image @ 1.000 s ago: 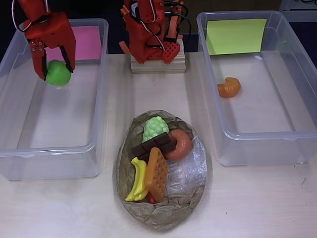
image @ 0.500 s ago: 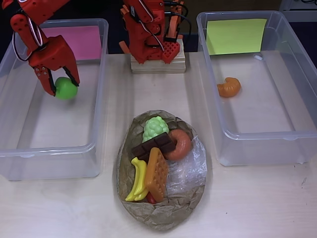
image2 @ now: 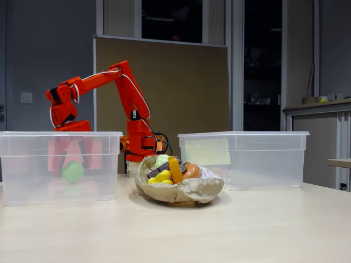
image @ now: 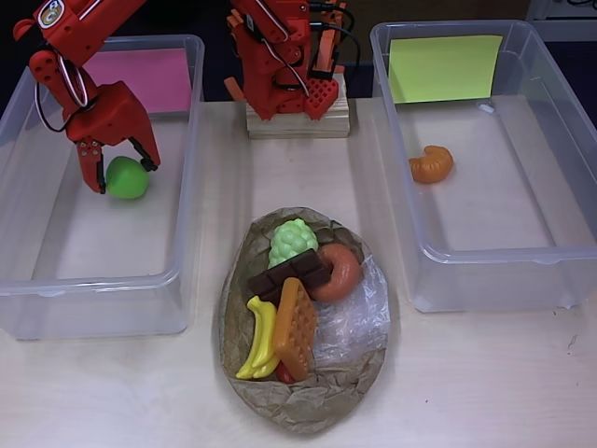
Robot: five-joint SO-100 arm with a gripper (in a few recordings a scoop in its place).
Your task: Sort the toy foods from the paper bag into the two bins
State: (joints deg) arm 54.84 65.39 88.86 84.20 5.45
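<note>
Down inside the pink-labelled bin [image: 56,280] goes the gripper [image: 119,173], its jaws spread apart around the green apple [image: 126,177], which looks to be sitting on the bin floor, so I judge this the release, not a carry; whether a finger still touches it I cannot tell. The pink label [image: 154,79] lies just behind the apple, at that bin's far end, presumably marking the fruit side. Through the clear wall in the fixed view the apple [image2: 72,171] sits low under the red gripper [image2: 71,156], which supports that reading.

Right of the pink-labelled bin, on the tabletop [image: 485,392], the paper bag [image: 308,406] lies flattened open so everything can be reached from above: green grapes [image: 292,241], donut [image: 338,271], chocolate bar [image: 289,273], waffle [image: 296,329], bananas [image: 259,341], and a sliver of red chili [image: 283,373] under the waffle. Further right, the yellow-green-labelled bin [image: 485,280] holds the croissant [image: 431,164], suggesting baked goods go there.
</note>
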